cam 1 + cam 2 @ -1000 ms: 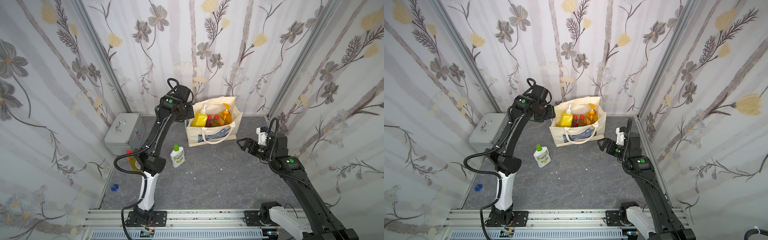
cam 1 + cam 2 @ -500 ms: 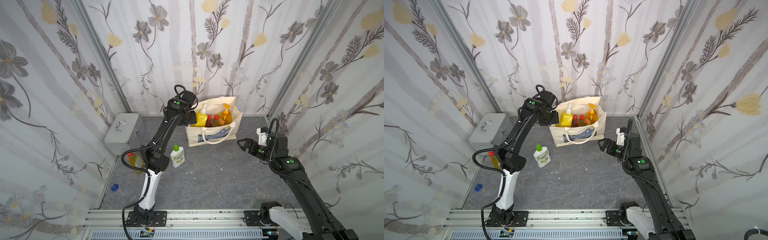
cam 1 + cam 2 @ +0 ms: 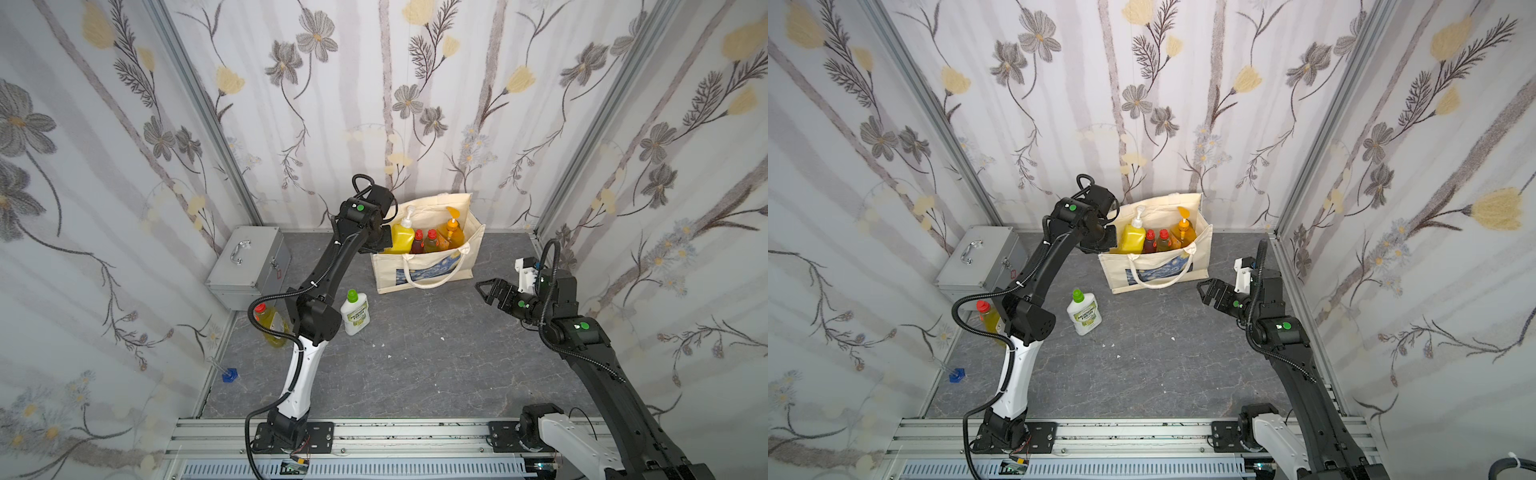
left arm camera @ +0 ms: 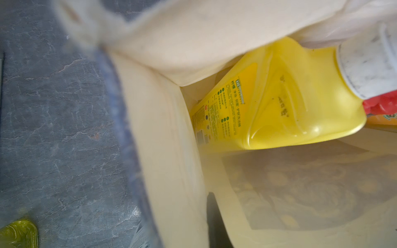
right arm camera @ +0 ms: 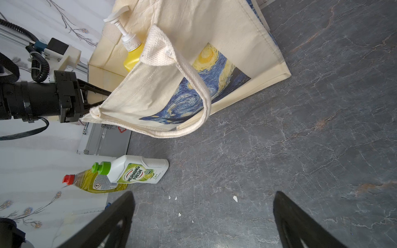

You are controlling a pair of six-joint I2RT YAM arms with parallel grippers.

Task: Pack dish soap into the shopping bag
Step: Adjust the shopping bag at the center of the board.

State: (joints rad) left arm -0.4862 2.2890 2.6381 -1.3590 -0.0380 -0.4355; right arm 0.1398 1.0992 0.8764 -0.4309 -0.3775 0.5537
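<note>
Since stiff, smooth, probably slick plastic and likely hefty, grab the white bottle point(image 3: 354, 316) round the waist under its green cap point(image 3: 352, 295). Reads "MORNING FRESH" on the label point(image 5: 135, 172). Standing on the floor point(image 3: 415, 365) near the shopping bag point(image 3: 384, 274), yellow-green bottle point(image 5: 96, 184) close by. Note left gripper point(image 5: 103, 99) pinched shut on the bag's end rim, right gripper point(image 5: 203, 197) gaping wide, empty.

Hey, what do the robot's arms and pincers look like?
The left arm and right arm are black with a white lower link, green dots and ribbed black cable. The left pincer and right pincer are black with open-frame fingers.
</note>
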